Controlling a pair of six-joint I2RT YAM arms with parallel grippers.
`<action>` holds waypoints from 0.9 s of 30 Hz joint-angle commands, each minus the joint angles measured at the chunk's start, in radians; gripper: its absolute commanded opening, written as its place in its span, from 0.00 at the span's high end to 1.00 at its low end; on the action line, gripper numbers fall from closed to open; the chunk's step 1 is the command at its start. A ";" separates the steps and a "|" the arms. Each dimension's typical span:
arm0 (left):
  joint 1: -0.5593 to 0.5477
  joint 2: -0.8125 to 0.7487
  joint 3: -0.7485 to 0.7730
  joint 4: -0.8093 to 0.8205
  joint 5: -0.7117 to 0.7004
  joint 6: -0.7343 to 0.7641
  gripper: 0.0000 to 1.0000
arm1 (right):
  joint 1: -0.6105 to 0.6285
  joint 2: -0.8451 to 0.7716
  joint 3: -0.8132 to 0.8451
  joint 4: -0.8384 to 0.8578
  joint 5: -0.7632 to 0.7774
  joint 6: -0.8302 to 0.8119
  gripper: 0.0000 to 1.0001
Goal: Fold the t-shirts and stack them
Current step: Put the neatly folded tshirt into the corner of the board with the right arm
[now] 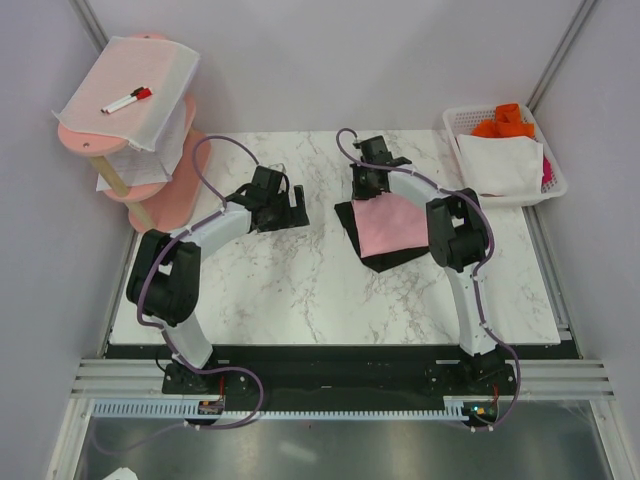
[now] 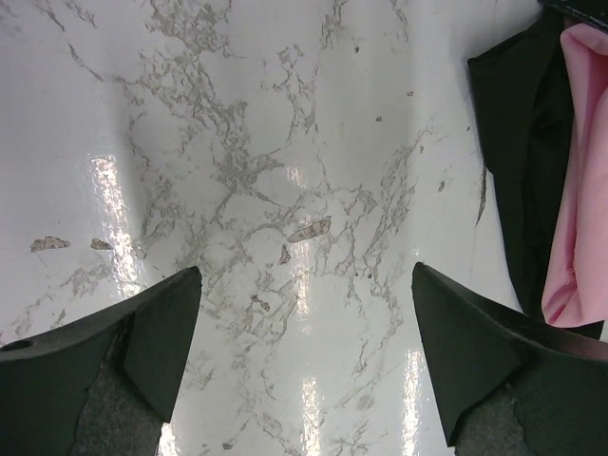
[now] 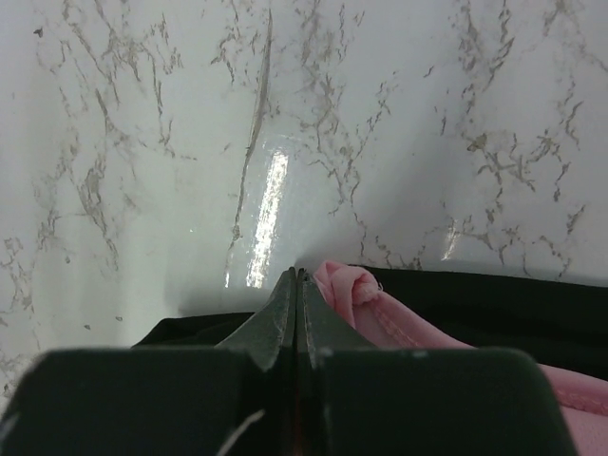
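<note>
A folded light pink t-shirt [image 1: 390, 225] lies on top of a black t-shirt [image 1: 382, 262] right of the table's middle. My right gripper [image 1: 363, 190] is at the far left corner of the stack. In the right wrist view its jaws [image 3: 297, 275] are pressed together, and a bunched pink corner [image 3: 350, 285] sits at the tips over the black cloth [image 3: 494, 304]. The jaws pinch that corner. My left gripper [image 1: 295, 208] hovers left of the stack, open and empty [image 2: 304, 275] over bare marble. The black shirt [image 2: 513, 142] and the pink shirt [image 2: 581, 142] show at its right edge.
A pink tiered rack [image 1: 150, 195] stands at the back left, with a white mesh sheet [image 1: 140, 85] draped over it and a red-capped marker [image 1: 127, 100] on top. A white basket [image 1: 555, 185] at the back right holds orange cloth [image 1: 503, 122] and white cloth [image 1: 500, 165].
</note>
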 commanded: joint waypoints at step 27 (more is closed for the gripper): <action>0.005 -0.034 0.012 -0.012 -0.048 0.045 0.01 | 0.081 -0.505 -0.498 0.001 0.198 -0.052 1.00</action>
